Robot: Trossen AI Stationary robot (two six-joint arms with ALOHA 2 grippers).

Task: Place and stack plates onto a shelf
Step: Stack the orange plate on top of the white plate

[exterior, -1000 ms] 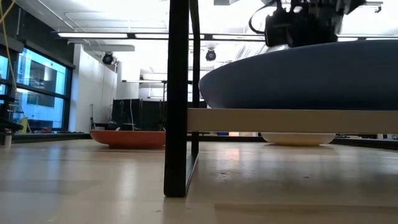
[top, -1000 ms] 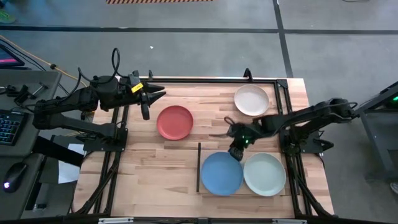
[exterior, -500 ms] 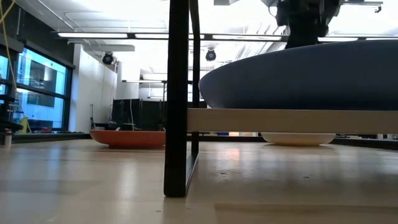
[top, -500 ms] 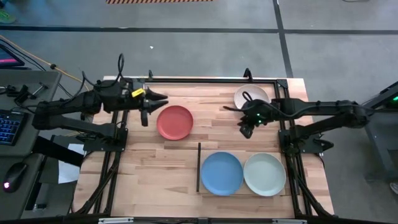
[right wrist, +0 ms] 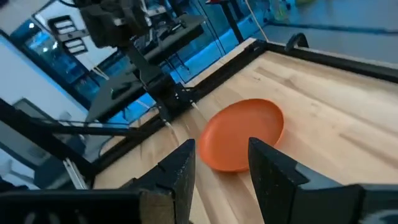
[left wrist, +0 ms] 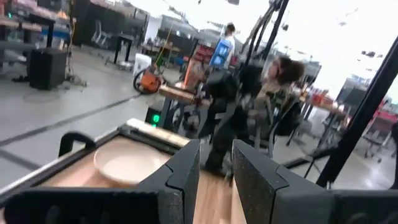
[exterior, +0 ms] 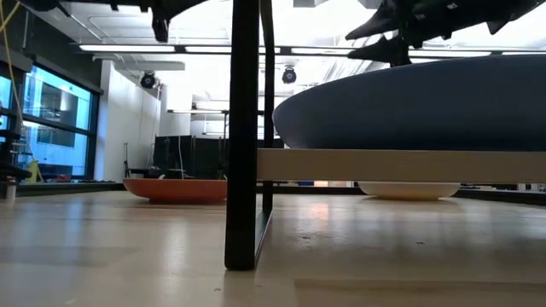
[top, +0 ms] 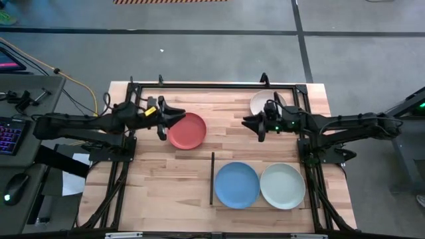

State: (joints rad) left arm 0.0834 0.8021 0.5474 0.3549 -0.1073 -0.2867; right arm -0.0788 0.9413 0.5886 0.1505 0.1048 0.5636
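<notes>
The red plate (top: 187, 131) lies flat on the tabletop; my left gripper (top: 170, 122) hangs open just off its left rim. The cream-white plate (top: 267, 101) rests near the far right corner, partly under my right arm. My right gripper (top: 252, 129) hovers open beside it, pointing toward the red plate (right wrist: 242, 134). The blue plate (top: 236, 185) and the pale blue-grey plate (top: 283, 186) sit side by side on the shelf (top: 220, 203), whose black strip (top: 212, 178) stands along its left edge. In the low view the blue plate (exterior: 409, 107) rests on the shelf panel (exterior: 401, 165).
A black frame rail (top: 212, 86) runs around the table's far and side edges. Bare tabletop (top: 166, 179) lies left of the shelf. The left wrist view shows the cream-white plate (left wrist: 127, 163) and my right arm (left wrist: 239, 109); beyond the table, a workshop room with a person.
My right gripper has left the blue plate's far rim, travelled toward the far edge and turned to point toward the table's left, ending beside the cream-white plate. My left gripper has moved a little right and nearer, toward the red plate's left rim. The plates have stayed put.
</notes>
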